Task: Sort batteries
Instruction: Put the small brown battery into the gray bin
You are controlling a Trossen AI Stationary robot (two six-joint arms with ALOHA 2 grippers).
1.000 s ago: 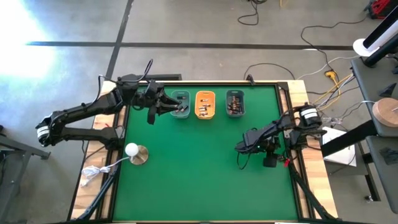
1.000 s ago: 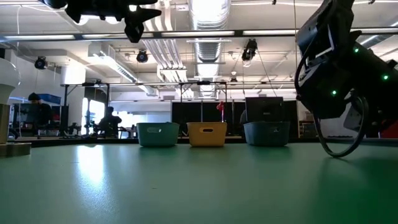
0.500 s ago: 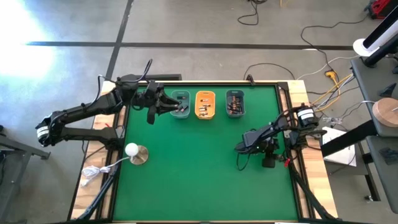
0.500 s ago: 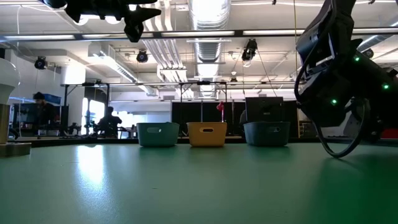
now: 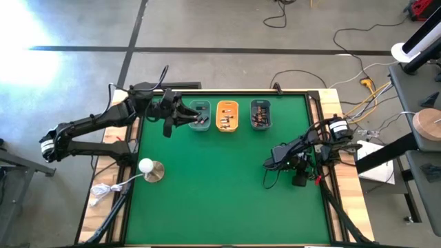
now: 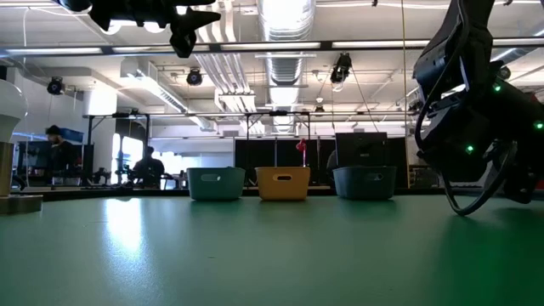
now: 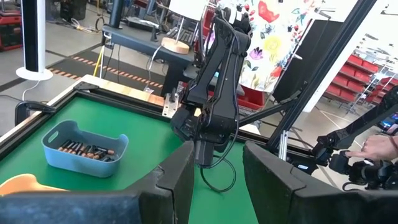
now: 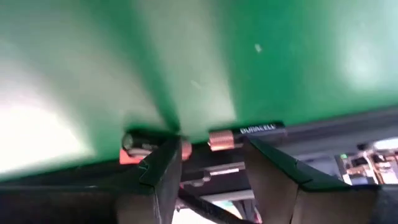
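Three small trays stand in a row at the table's far side: teal (image 5: 200,116), orange (image 5: 227,116) and dark blue-grey (image 5: 260,114), each holding batteries (image 7: 84,149). My left gripper (image 5: 195,120) hovers open over the teal tray, nothing between its fingers (image 7: 180,180). My right gripper (image 5: 300,179) is low by the table's right edge, open. In its wrist view two batteries (image 8: 249,132) (image 8: 142,142) lie end to end where the green mat meets a dark strip. The copper end (image 8: 217,140) of one sits in the gap between the fingers.
A white ball on a round base (image 5: 147,167) stands at the table's left, its cable trailing off the near left corner. People sit in the room beyond the table (image 6: 149,166). A person's hand (image 7: 379,149) shows past the right edge. Bare green mat (image 5: 220,186) fills the middle.
My right arm has sunk a little toward the table and shifted slightly toward the table's right edge. My left arm has kept still over the teal tray.
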